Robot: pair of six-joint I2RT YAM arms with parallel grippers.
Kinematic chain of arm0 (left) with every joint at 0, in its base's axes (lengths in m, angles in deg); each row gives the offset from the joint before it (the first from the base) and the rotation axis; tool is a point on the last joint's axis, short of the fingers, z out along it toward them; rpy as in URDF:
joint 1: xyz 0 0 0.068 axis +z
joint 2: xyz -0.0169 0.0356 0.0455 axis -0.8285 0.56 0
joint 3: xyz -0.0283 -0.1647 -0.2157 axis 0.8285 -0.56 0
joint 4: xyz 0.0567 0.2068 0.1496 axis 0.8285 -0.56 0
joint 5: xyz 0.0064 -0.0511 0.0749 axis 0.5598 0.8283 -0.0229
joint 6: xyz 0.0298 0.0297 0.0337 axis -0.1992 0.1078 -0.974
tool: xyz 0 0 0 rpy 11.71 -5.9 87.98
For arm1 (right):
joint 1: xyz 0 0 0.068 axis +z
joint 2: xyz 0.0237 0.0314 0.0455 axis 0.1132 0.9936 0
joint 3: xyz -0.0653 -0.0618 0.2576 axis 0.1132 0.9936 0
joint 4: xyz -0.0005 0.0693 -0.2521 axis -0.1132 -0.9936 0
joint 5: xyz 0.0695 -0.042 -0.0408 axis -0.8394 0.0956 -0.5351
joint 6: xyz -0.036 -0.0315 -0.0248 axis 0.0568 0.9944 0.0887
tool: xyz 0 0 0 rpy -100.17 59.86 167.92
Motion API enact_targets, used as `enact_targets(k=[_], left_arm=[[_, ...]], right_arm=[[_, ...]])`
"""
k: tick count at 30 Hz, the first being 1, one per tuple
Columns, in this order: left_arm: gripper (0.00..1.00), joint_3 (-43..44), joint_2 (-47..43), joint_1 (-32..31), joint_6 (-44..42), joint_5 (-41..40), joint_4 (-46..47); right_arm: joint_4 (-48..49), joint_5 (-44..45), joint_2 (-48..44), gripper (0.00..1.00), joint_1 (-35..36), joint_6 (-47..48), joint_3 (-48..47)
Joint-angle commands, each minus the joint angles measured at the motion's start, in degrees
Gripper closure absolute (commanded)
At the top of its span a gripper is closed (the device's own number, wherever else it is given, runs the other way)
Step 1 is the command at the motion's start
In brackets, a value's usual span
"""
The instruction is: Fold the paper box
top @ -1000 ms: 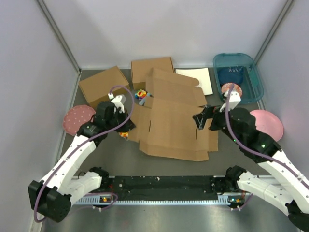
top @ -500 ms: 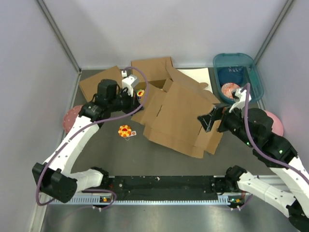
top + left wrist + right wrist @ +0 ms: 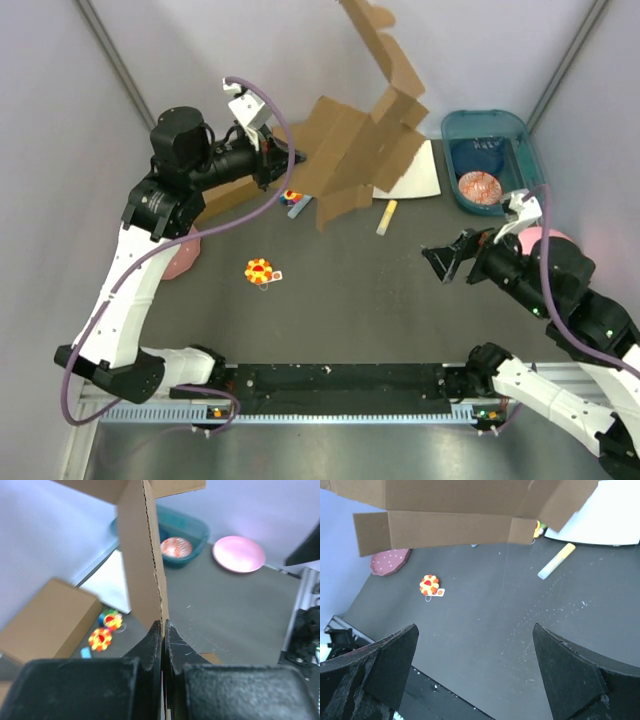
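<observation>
The paper box (image 3: pixel 352 150) is a flat brown die-cut cardboard sheet with flaps, hanging tilted in the air over the back of the table. My left gripper (image 3: pixel 294 162) is raised at its left edge, and the left wrist view shows its fingers (image 3: pixel 156 639) shut on the sheet's (image 3: pixel 142 555) thin edge. My right gripper (image 3: pixel 452 262) stands open high over the table at the right, apart from the sheet, with nothing between its fingers (image 3: pixel 387 655). In the right wrist view the sheet (image 3: pixel 445 510) hangs across the top.
A teal bin (image 3: pixel 522 150) with a patterned dish (image 3: pixel 480 187) stands back right, beside a white sheet (image 3: pixel 418 172). A yellow stick (image 3: pixel 386 217), an orange flower toy (image 3: pixel 260 271) and a coloured toy (image 3: pixel 293 199) lie on the table. A ready-made box (image 3: pixel 45 615) sits left; pink plates (image 3: pixel 545 240) (image 3: pixel 183 258) lie at both sides.
My left arm has swung up and back, lifting the cardboard sheet off the table into the air. My right gripper has moved only a little.
</observation>
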Motion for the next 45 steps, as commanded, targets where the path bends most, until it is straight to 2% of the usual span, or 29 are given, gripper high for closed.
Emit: enact_targets(k=[1, 6, 14, 20, 25, 30, 32, 35, 40, 41, 43, 44, 45], left_arm=[[1.0, 5.62, -0.61, -4.91, 0.94, 7.99, 1.19], [1.0, 11.33, 1.14, -9.23, 2.78, 12.29, -2.5], [1.0, 9.77, -0.35, -9.23, 7.09, 18.1, -2.95], [1.0, -1.04, 1.31, -8.97, 0.52, 9.24, -6.02], [1.0, -8.86, 9.66, -5.99, -2.14, 2.03, -4.54], [1.0, -10.99, 19.31, -2.82, -2.14, -4.22, 0.74], [0.92, -10.2, 21.61, -1.76, -1.53, -7.63, 2.05], [0.73, -10.46, 23.47, -1.49, -1.18, -13.42, 6.36], [0.53, -12.21, 19.26, -1.58, 3.21, -25.65, 12.33], [0.5, -12.22, 18.12, -1.58, 6.35, -29.24, 12.43], [0.49, -13.7, 13.82, -1.58, 11.37, -42.31, 11.64], [0.49, -15.1, 11.98, -1.58, 20.53, -47.33, 11.73], [0.32, -16.77, 8.48, -1.58, 26.63, -52.34, 11.73]], right_arm=[[-0.05, -2.01, -1.48, 0.01, 0.29, 0.55, -6.52], [0.04, -5.96, -2.8, 0.01, 0.2, 0.63, -12.22], [-0.05, -9.12, -3.85, 0.02, 0.2, 0.11, -18.03], [-0.57, -9.92, -3.94, 0.02, 0.29, -0.86, -17.16], [-1.19, -9.31, -5.43, 0.02, 0.2, -1.39, -13.12], [-1.8, -8.61, -7.02, 0.02, 0.2, -1.48, -9.52], [-1.89, -8.34, -7.37, 0.02, 0.2, -1.48, -8.29], [-1.98, -8.16, -7.55, 0.02, 0.2, -1.39, -6.35], [-1.89, -5.97, -7.11, 0.02, 0.2, -0.42, -4.77], [-1.89, -5.53, -7.02, 0.02, 0.2, -0.33, -4.51], [-1.81, -3.69, -6.84, 0.02, 0.2, 0.1, -3.8], [-1.81, -2.9, -6.84, 0.02, 0.29, 0.11, -3.28], [-1.81, -1.06, -6.76, 0.02, 0.29, 0.37, -2.05]])
